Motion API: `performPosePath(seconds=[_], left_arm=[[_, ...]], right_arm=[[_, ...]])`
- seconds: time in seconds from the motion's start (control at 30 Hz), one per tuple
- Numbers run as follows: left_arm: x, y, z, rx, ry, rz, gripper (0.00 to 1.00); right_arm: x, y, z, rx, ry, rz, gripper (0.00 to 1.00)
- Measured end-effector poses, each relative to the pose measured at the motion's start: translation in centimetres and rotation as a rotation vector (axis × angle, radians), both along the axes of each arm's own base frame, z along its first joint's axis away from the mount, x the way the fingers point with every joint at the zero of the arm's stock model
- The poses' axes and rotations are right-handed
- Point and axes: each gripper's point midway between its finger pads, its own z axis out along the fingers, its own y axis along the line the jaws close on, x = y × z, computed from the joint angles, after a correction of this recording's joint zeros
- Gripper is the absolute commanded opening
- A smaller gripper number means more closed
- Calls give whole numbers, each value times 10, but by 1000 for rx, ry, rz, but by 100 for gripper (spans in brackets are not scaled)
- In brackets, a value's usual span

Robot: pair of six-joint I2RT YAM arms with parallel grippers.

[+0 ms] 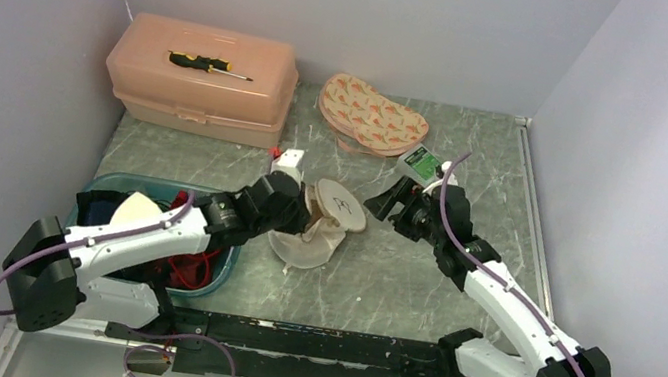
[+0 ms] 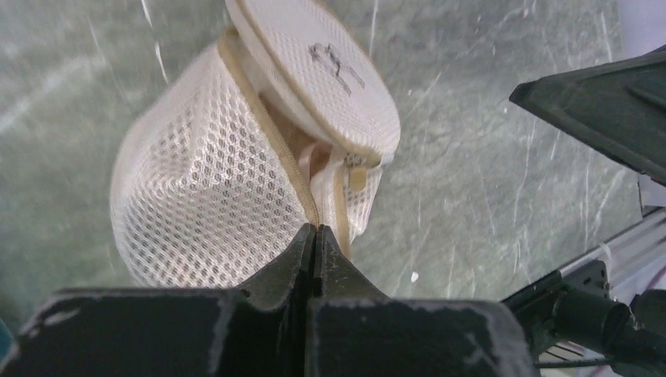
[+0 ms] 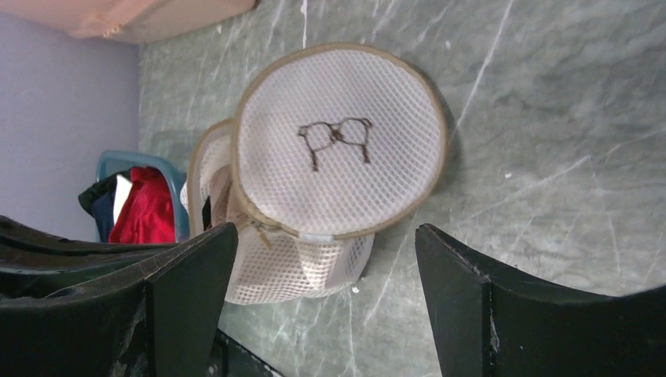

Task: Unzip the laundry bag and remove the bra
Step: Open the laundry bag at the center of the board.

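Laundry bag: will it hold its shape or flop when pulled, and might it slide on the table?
Probably floppy: the bag is thin mesh, its side sagging below the flat round lid, which seems stiffened at its rim. Likely light, so it could slide on the smooth table unless the left gripper, shut on its seam, anchors it.

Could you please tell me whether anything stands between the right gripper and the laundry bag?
Nothing visible does. The open right gripper faces the round lid of the laundry bag; the left gripper pinches its zipper edge.
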Motion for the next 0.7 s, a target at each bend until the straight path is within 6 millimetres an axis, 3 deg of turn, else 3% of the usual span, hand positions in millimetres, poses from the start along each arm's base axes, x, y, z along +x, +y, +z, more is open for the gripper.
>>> performPosePath(seconds=[0.17,0.3,0.53,0.7], left_arm=[[-31,-2,-41,-59,125,31,3],[-51,-19,-55,-121,176,28,3],[-62,-42,-54,-201,198,33,3],[-61,-40,-46,-236,185,67,3]], right_arm=[[-24,6,-28,55,67,39,87],[-49,11,-43,118,92,51,86],[-90,56,-39,182,74,159,77],[-104,61,-53,181,68,154,67]])
